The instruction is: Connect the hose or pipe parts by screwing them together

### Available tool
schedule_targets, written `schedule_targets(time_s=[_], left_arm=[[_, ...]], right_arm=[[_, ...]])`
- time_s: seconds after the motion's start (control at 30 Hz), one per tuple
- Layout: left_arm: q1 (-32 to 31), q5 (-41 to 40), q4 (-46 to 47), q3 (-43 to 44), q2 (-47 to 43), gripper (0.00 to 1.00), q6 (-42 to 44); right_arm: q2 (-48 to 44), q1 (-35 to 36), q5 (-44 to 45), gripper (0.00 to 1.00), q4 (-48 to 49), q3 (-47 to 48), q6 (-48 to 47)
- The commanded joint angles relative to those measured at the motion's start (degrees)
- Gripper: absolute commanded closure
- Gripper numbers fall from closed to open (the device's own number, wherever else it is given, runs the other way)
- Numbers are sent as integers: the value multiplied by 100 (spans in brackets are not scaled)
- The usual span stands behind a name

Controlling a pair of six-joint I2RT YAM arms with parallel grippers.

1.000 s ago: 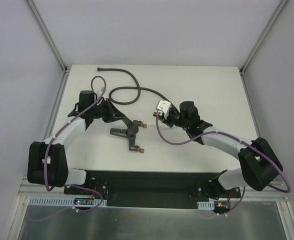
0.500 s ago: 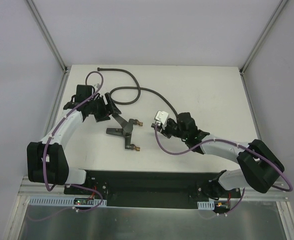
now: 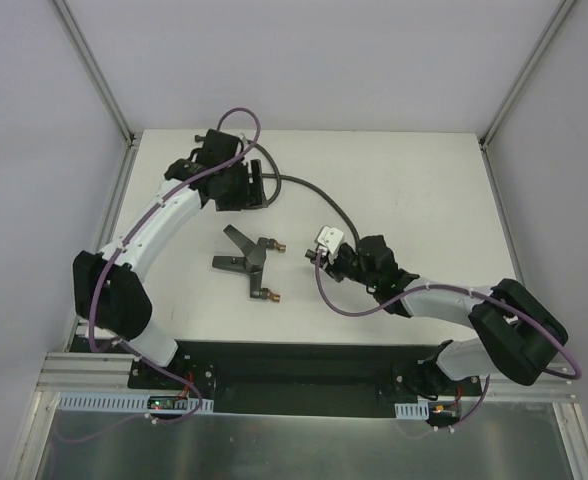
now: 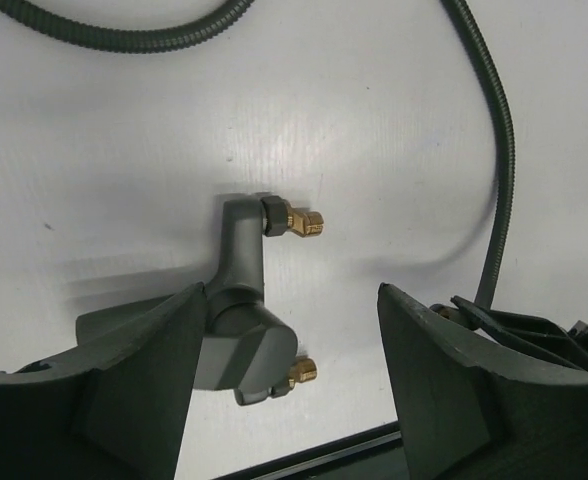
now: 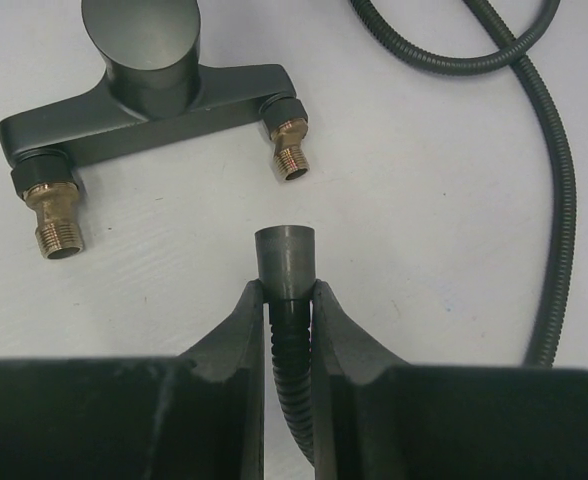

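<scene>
The forked fitting [image 3: 246,262] lies flat mid-table, dark grey with two brass threaded ends [image 5: 289,150]. My right gripper [image 5: 286,290] is shut on the dark grey hose [image 3: 304,184] just behind its end nut [image 5: 284,262]. The nut points at the fitting's nearer brass end, a short gap away. In the top view the right gripper [image 3: 324,256] is just right of the fitting. My left gripper [image 3: 254,185] is raised over the back left of the table, above the hose's loop. It stands open, with nothing between its fingers [image 4: 144,370]; the fitting [image 4: 239,310] shows beyond them.
The hose [image 5: 564,200] curves from the right gripper toward the back of the table, and its far end [image 3: 199,137] lies near the back left corner. White walls and metal rails [image 3: 104,90] close in the table. A black base strip [image 3: 294,365] runs along the near edge.
The left gripper has opened, let go of the fitting and swung away to the back. The fitting now lies slightly further left. The right gripper has come nearer with the hose end.
</scene>
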Motion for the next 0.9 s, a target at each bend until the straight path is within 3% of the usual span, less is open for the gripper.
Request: schedule_targets(time_s=[0.0,0.43,0.87], left_arm=[[-339,-628,-843,661,686,34,170],[-831,-539,-1169,1013,1952,36,372],[-928,-690,-1046,408,2384,44,329]], right_arm=[[-302,20,220,99,560,-142,210],[-732,-7,317,99,683,-467,183],[-680,-15,317,99,683,-494,192]])
